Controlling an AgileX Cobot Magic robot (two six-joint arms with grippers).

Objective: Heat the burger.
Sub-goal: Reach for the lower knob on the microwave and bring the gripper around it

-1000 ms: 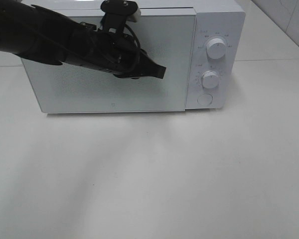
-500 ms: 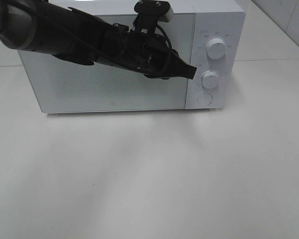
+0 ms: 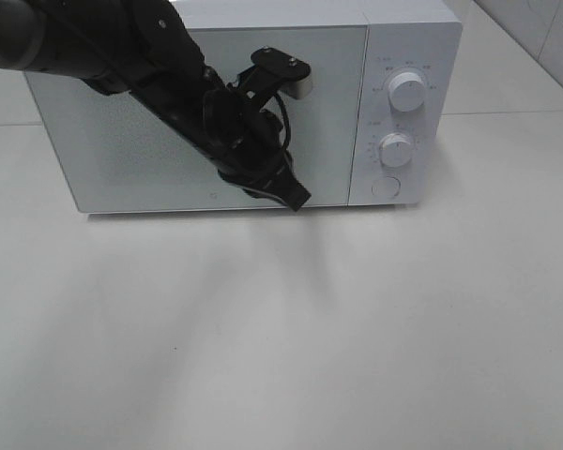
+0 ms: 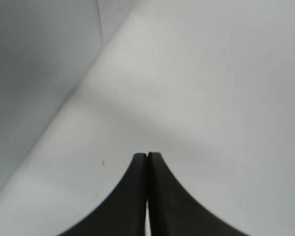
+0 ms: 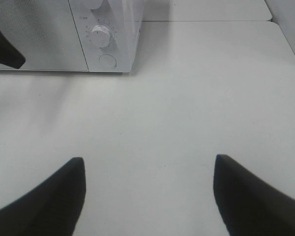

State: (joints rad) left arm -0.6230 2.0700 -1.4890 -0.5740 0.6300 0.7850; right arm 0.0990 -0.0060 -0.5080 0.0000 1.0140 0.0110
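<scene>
The burger is out of view in every frame. A white microwave point(image 3: 216, 103) stands at the back of the table with its door closed; it also shows in the right wrist view point(image 5: 49, 34). My left gripper point(image 3: 298, 197) is shut and empty, pointing down in front of the door's lower right corner, left of the control panel point(image 3: 403, 112). In the left wrist view its fingertips point(image 4: 147, 160) are pressed together above the tabletop, with the door beside them. My right gripper point(image 5: 147, 169) is open and empty above the table, well in front of the microwave.
The panel carries two round knobs point(image 3: 408, 91) point(image 3: 396, 148) and a round button point(image 3: 386, 187). The white tabletop point(image 3: 291, 328) stretches in front of the microwave. A second white surface point(image 3: 516, 66) lies behind on the right.
My left arm swung right along the door toward the lower knob, then dropped down and back left to the door's lower right corner. The gripper stayed shut.
</scene>
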